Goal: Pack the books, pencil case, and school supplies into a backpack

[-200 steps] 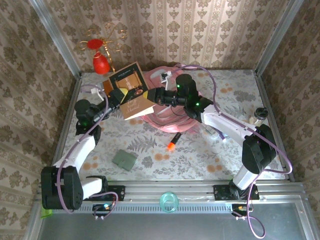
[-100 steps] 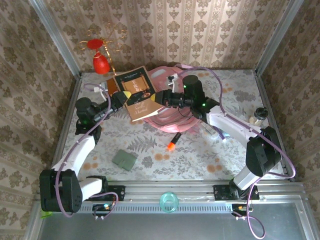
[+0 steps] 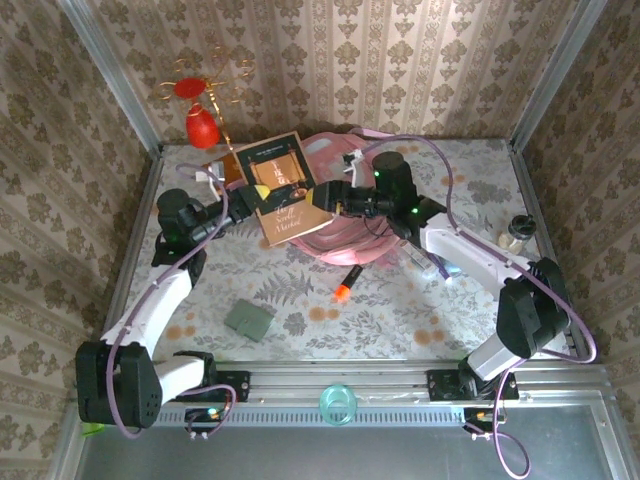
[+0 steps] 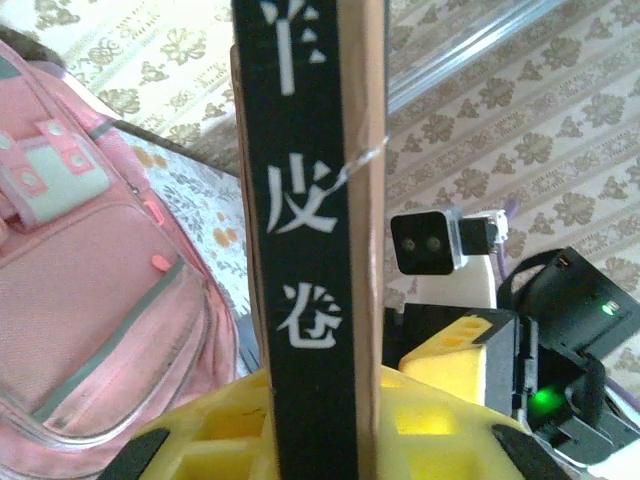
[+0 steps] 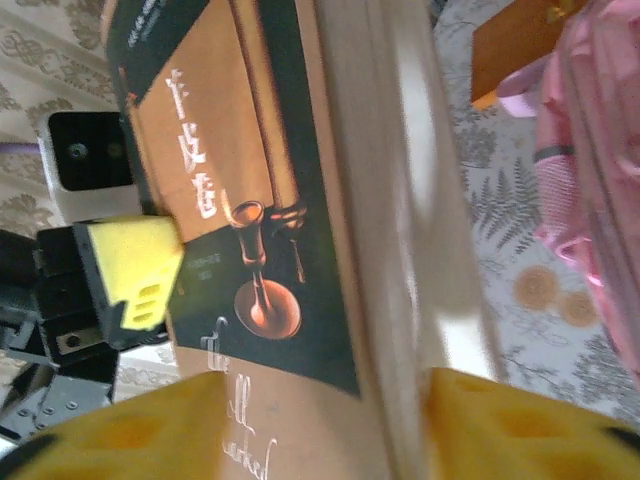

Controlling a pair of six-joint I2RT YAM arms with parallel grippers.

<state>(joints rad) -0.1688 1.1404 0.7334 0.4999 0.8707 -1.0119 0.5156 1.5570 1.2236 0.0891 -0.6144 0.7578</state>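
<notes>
I see the left end effector just left of the backpack, clenched on the spine of the book. The book hangs tilted above the backpack's left part. The right end effector straddles the book's opposite edge over the backpack; I cannot tell whether it grips or merely flanks it. The orange-and-black marker lies on the table just in front of the backpack.

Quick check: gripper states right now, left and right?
Left gripper: shut on the book.
Right gripper: looks open, jaws either side of the same book.
</notes>
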